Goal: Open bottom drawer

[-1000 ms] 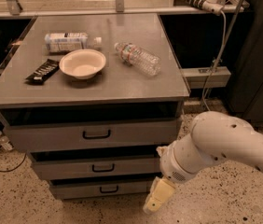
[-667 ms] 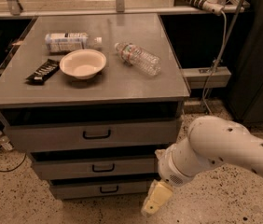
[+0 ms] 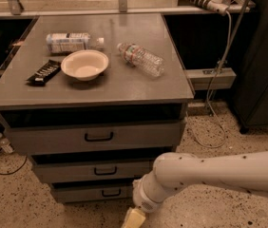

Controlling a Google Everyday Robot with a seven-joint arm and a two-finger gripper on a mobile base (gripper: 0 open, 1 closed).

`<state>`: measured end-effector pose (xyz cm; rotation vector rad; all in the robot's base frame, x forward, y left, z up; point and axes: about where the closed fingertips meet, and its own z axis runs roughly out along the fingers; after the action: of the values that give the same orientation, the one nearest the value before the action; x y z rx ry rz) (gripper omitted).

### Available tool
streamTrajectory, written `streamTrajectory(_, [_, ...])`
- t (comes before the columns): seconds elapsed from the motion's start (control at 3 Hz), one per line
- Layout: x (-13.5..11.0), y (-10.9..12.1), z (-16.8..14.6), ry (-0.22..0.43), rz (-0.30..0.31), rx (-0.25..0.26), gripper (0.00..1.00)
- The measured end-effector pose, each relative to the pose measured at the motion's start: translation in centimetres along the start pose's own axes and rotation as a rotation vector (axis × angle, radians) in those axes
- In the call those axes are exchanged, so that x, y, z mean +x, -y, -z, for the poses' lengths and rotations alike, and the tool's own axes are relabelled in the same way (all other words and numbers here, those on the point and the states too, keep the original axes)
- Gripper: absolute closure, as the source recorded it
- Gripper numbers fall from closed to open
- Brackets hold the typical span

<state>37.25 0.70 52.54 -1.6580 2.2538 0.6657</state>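
A: Delta vs 1 s back: gripper (image 3: 134, 218) has shifted left and lower, now right at the bottom edge of the view. The white arm (image 3: 219, 175) slid left with it. Cabinet and tabletop items unchanged.

B: Gripper state?

A: Can't tell. Only its pale upper part shows, the fingertips are cut off. It sits low in front of the cabinet, below the front edge of the tabletop (image 3: 124, 87), a bit right of that edge's midpoint.

B: Target?

A: Bottom drawer (image 3: 77, 194), the lowest and narrowest of three fronts, just above the speckled floor (image 3: 210, 137). Its small black loop handle (image 3: 111, 192) is up-left of the gripper, near but apart. The wrist covers the drawer's right end.

B: Other drawers?

A: Middle drawer (image 3: 72, 171) directly above it. Top drawer (image 3: 48, 139) is the widest, right under the front edge. Dark gap over each front.

B: On top?

A: White bowl (image 3: 85, 64) left of centre. Black packet (image 3: 43, 72) just beside it, by the left edge. Labelled bottle (image 3: 70, 42) lies behind the bowl, toward the back-left corner. Clear water bottle (image 3: 141, 59) lies right of the bowl, slanting toward the right edge.
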Motion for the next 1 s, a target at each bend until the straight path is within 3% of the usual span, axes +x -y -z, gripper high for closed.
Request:
streamTrajectory(0.33, [-0.3,0.5,-7.6,0.014,-0.001,-0.069,0.00])
streamTrajectory(0.67, [0.6,-0.7,-9.8,0.010,-0.022,-0.120,0.00])
streamTrajectory(1.0, [0.6,-0.7,-9.8,0.010,-0.022,-0.120,0.00])
